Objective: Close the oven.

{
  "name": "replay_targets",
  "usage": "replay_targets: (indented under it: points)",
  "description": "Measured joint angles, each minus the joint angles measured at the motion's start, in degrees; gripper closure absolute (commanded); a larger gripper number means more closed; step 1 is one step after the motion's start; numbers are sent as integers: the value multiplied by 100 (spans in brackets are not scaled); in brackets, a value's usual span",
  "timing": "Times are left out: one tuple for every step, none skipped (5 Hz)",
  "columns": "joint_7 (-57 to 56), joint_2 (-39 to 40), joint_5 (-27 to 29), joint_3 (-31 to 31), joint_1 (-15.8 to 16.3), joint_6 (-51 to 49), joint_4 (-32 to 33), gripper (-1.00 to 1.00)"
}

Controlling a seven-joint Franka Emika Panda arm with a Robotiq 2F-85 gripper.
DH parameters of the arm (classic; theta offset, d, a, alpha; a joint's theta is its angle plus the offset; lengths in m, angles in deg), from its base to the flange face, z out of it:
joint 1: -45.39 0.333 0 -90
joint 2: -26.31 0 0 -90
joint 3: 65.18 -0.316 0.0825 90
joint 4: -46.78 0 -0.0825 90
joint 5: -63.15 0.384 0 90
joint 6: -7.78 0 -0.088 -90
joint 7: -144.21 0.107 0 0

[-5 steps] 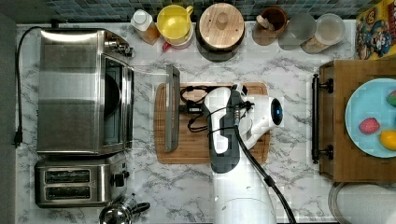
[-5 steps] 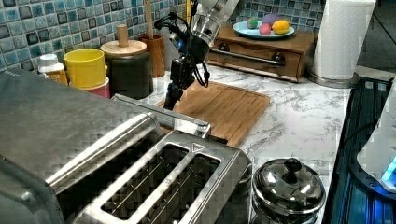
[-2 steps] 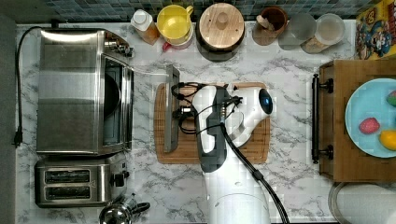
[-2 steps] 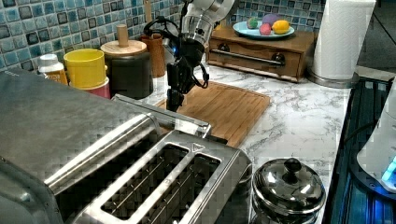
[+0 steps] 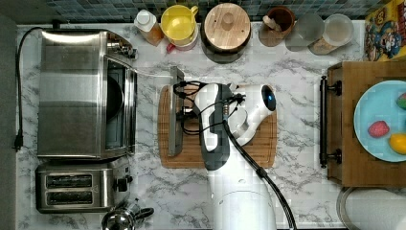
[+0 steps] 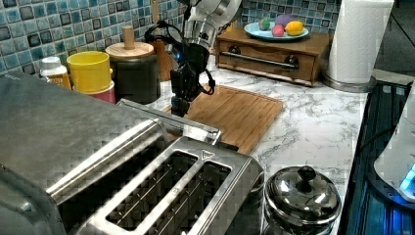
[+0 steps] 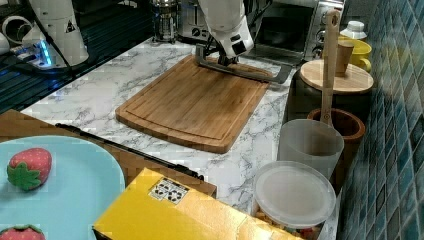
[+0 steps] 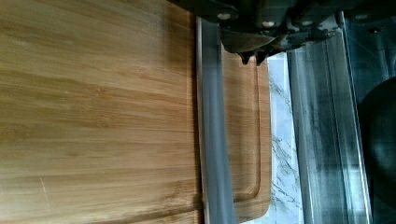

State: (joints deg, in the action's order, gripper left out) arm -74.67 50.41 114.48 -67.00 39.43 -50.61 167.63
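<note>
- The oven (image 5: 72,93) sits on the counter (image 5: 297,86) at the top view's left. Its door is down and open.
- The glass door lies flat, and its long grey bar handle (image 5: 175,112) hangs over the top view's left edge of the cutting board (image 5: 265,143).
- In the wrist view the handle (image 8: 212,140) is a grey bar across the board (image 8: 93,116).
- The tool (image 6: 180,98) is just above the handle, near its middle. In the wrist view the fingertips (image 8: 246,57) sit close together, so the tool looks closed and holds nothing.
- In the right view the tool (image 7: 226,59) is right at the handle. It is hard to tell if it touches.
- A small two-slot toaster (image 5: 79,187) stands beside the oven, and a shiny pot lid (image 6: 302,191) is near it.
- Behind the board, along the tiled wall, are a yellow cup (image 5: 178,20), a dark jar with a wooden lid (image 5: 227,21) and a brown pot (image 5: 279,19).
- At the top view's right, a wooden box (image 5: 368,76) carries a blue plate (image 5: 371,120) with toy fruit.
</note>
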Motion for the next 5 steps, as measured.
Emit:
replay_targets:
  points:
    - [17, 6, 45, -60, -77, -6, 22, 100]
    - [22, -17, 112, -112, -120, 50, 67, 100]
    - [554, -213, 118, -119, -67, 224, 257, 100]
    - [1287, -564, 98, -183, -8, 235, 358, 100]
    - [1444, -969, 36, -310, 71, 81, 358, 100]
